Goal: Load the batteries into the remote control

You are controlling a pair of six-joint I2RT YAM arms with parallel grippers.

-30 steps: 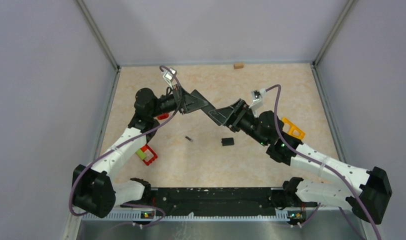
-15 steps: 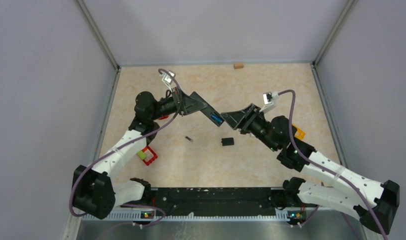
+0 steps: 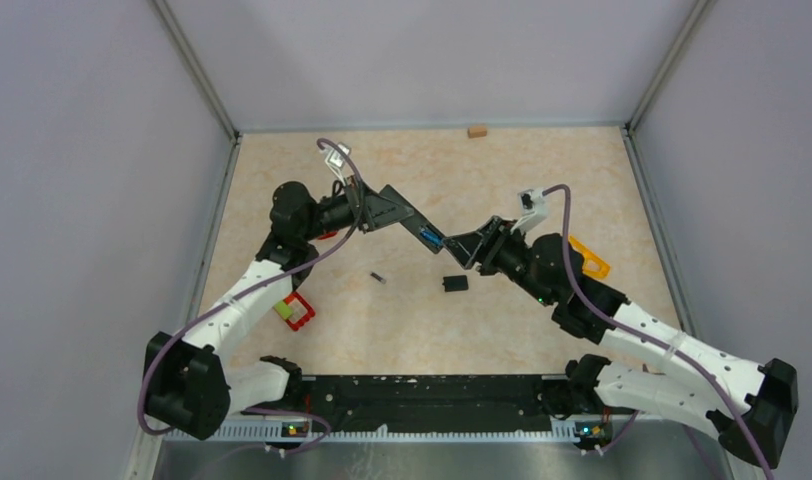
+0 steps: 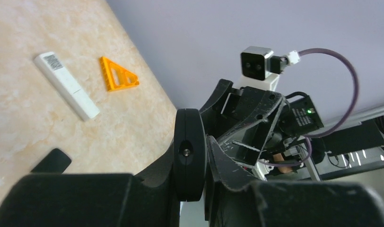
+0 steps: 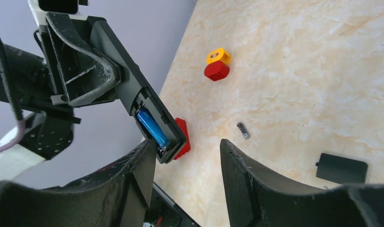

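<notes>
We find the left gripper (image 3: 378, 208) clamped on the remote control (image 5: 150, 106), held above the table (image 3: 542, 170) centre. Its open compartment faces the right gripper (image 5: 187, 158), presumably for loading; that gripper's jaws are spread and empty. The blue battery (image 5: 151, 126) is seated; a dark battery (image 5: 243, 130) lies mid-table.

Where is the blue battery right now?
Right wrist view, left of centre: the blue battery sits in the open compartment of the black remote held by the left tool.

Bright, even, diffuse light
Faint soft shadows on the table (image 3: 582, 170); overhead view sharp; fingers (image 5: 256, 189) nearest the wrist lens slightly blurred
</notes>
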